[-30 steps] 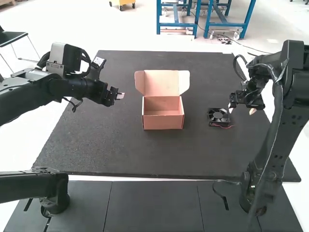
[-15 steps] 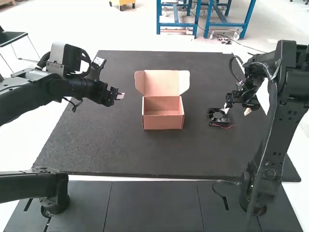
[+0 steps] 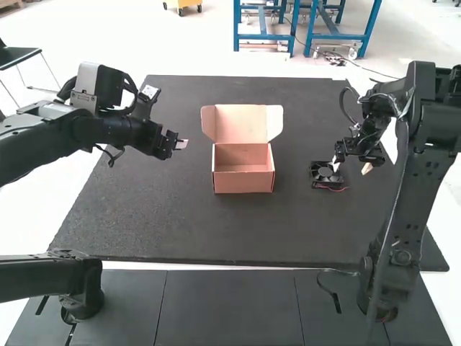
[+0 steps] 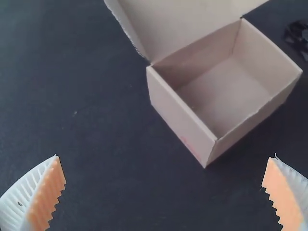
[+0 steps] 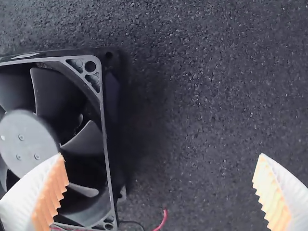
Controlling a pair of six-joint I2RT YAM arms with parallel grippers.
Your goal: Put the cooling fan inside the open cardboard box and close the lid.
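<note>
the cooling fan (image 3: 325, 173) lies flat on the black mat (image 3: 180, 216). it is on the right side of the cardboard box (image 3: 243, 167), near it but not touching it. the fan is black and square, with round blades in the middle. a thin red wire (image 5: 162, 217) pokes out by 1 corner of the fan.

the box stands upright near the middle of the mat. its top is open, and the left wrist view looks down on its bare brown floor. the lid (image 3: 241, 124) stands up from the back wall of the box, with a small flap at each end.

the right gripper (image 3: 353, 166) hangs low over the right edge of the fan. its 2 fingers are wide apart and hold nothing. they are white and ribbed, with orange pads. in the right wrist view, 1 finger (image 5: 41, 197) is over the fan's blades and the other one is over the bare mat, past the fan's side. i cannot tell if the first finger touches the fan.

the left gripper (image 3: 175, 142) is up in the air over the mat, on the left side of the box and well apart from it. it points toward the box. its 2 fingers are wide apart too, and they hold nothing.
</note>
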